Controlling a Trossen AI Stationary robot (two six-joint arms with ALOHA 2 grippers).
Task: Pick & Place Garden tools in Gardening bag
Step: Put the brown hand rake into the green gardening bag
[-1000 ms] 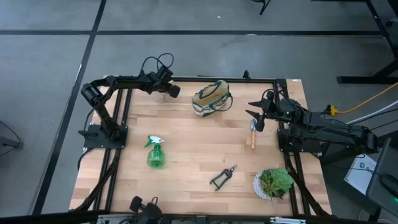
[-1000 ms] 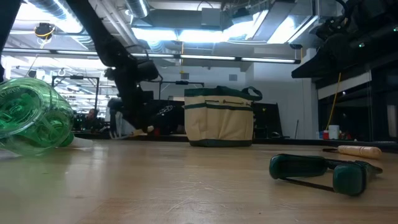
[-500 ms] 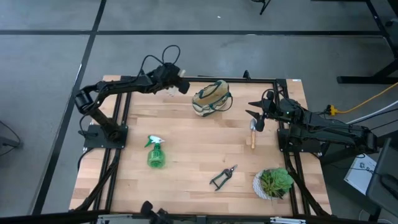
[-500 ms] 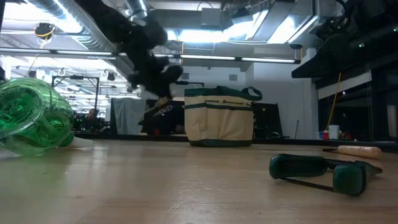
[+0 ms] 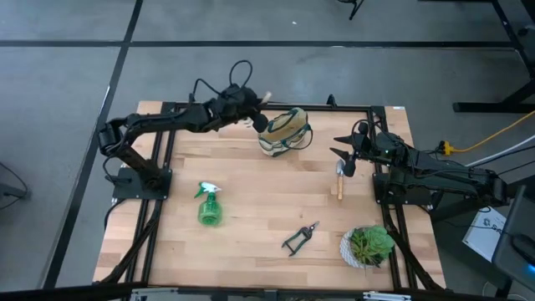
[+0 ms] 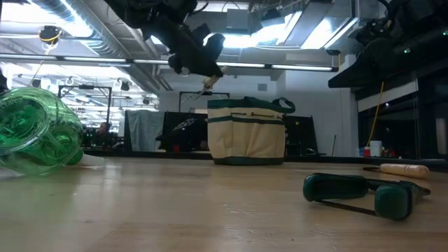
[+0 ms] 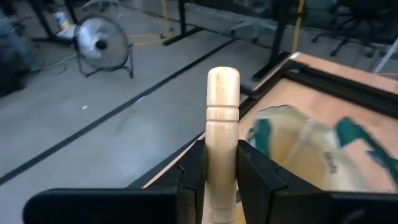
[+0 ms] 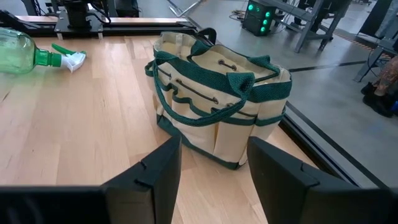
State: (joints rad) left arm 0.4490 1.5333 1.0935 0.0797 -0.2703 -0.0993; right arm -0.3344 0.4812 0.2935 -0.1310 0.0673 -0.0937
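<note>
My left gripper [image 5: 256, 110] hangs above the table's far edge, just left of the gardening bag [image 5: 284, 131], and is shut on a wooden-handled tool [image 7: 222, 106]. The tool's handle shows; its pale prongs show beside the gripper. The beige, green-trimmed bag stands upright on its base [image 6: 246, 159]. The green spray bottle [image 5: 209, 205] lies on its side at the left. The green-handled shears [image 5: 299, 238] lie near the front. Another wooden-handled tool [image 5: 338, 180] lies at the right, below my open right gripper [image 5: 344, 155]. My left gripper pinches the wooden handle's two sides [image 7: 221, 163] between its two fingers. The fingers lie along the handle, and its rounded free end [image 7: 222, 78] sticks out past the fingertips toward the table's far edge. The tool is lifted clear of the table and slants slightly downward.
A leafy plant in a white pot [image 5: 368, 247] stands at the near right corner. Black frame rails [image 5: 159, 159] run along the table's left and right sides. Bare wood lies between the bottle, the shears and the bag.
My left gripper has risen from the table's far left part and swung toward the right along the far edge to the bag. It has tipped from pointing steeply down to nearly level. The wooden-handled tool has gone with it, lifted clear.
</note>
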